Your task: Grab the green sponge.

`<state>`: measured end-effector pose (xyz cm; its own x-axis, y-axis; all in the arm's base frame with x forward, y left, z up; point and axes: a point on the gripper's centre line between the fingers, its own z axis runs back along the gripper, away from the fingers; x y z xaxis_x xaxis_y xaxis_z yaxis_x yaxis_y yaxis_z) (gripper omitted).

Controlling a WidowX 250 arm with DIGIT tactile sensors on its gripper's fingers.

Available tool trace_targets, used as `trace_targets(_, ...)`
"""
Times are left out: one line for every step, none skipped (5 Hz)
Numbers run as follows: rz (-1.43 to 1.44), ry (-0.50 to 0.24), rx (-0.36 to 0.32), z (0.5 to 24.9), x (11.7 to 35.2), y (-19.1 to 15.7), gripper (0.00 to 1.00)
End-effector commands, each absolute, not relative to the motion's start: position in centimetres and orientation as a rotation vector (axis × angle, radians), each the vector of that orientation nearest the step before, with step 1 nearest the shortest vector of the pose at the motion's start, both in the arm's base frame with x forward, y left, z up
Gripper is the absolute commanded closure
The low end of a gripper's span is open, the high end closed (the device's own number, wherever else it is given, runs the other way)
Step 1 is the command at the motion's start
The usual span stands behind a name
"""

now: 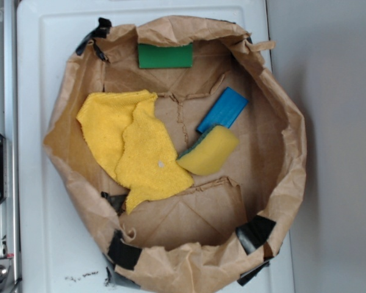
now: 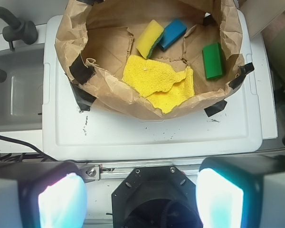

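The green sponge (image 1: 211,150), yellow foam with a thin dark green layer on its left edge, lies tilted in the middle of a rolled-down brown paper bag (image 1: 280,177). It also shows in the wrist view (image 2: 149,39) at the top. My gripper (image 2: 141,197) is open and empty, its two pale fingers (image 2: 61,199) wide apart, high above the robot's base and well short of the bag. The gripper does not show in the exterior view.
In the bag lie a crumpled yellow cloth (image 1: 134,143) left of the sponge, a flat blue block (image 1: 223,108) touching the sponge's far end, and a flat green rectangle (image 1: 165,56) against the far wall. The bag sits on a white lid (image 2: 156,133). A grey sink (image 2: 16,90) is beside it.
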<state>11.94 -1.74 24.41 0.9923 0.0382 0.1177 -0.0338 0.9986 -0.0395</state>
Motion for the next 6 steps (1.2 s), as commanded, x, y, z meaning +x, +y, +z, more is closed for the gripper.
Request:
trace_targets(0.036,-0.119,-0.037,24.4,11.9,-1.7,0.00)
trace_targets(0.132,-0.162,-0.087,24.5,16.4,-2.1,0.00)
trace_targets(0.198,-0.249,-0.126,23.9,18.8,-1.5,0.00)
trace_targets(0.198,-0.249,-0.126,23.9,18.8,-1.5,0.00)
trace_targets(0.198,-0.249,-0.126,23.9,18.8,-1.5,0.00)
trace_targets(0.198,-0.249,-0.126,23.9,18.8,-1.5,0.00)
